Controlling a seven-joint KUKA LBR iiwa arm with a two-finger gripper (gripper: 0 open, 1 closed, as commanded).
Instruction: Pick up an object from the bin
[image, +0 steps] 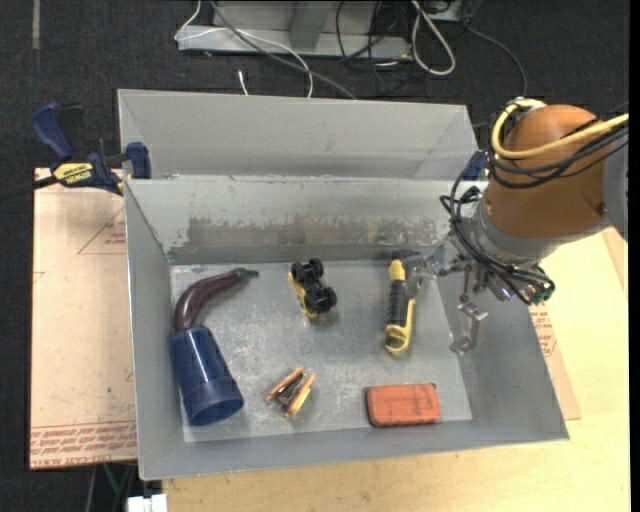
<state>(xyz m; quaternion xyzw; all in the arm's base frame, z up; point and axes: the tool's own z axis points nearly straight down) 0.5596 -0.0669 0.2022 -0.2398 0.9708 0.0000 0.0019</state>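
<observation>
Jaws: at bin's right wall; we can't tell if open or shut.
Nearest obj: yellow-black handled tool, just beside jaws, twd back-right corner.
Also: red block, front edge.

The arm's orange cover runs off the right edge; with its cables it hides the upper right corner of the bin; the lower end of the curved maroon thing is lost behind the blue cup; the orange-brown pieces at the front are too small to name; so is the black-and-yellow wheeled thing near the middle.
</observation>
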